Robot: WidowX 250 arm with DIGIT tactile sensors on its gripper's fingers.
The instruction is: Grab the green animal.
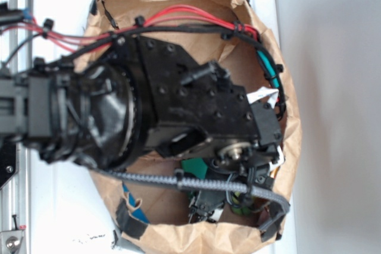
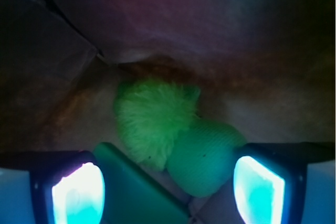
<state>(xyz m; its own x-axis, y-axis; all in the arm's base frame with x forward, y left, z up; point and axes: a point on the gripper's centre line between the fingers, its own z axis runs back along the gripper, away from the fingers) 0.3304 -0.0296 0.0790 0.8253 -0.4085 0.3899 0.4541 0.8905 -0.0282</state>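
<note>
The green animal [image 2: 163, 124] lies on the floor of the brown paper bag [image 2: 184, 35]. Its fuzzy lime body is at the left and a smoother pale green rounded part [image 2: 202, 156] at the right. My gripper [image 2: 168, 187] is open just short of it, with the two glowing pads wide apart. The rounded part reaches in between them, close to the right finger [image 2: 260, 184], and nothing is gripped. In the exterior view my black arm [image 1: 178, 105] reaches down into the bag and hides the animal.
A flat darker green block [image 2: 142, 187] lies tilted between the fingers, beside the animal and nearer the left pad; part of it shows under the arm [image 1: 193, 168]. The bag's crumpled walls [image 1: 178, 4] ring the gripper. Red and black cables [image 1: 196, 16] run across its top.
</note>
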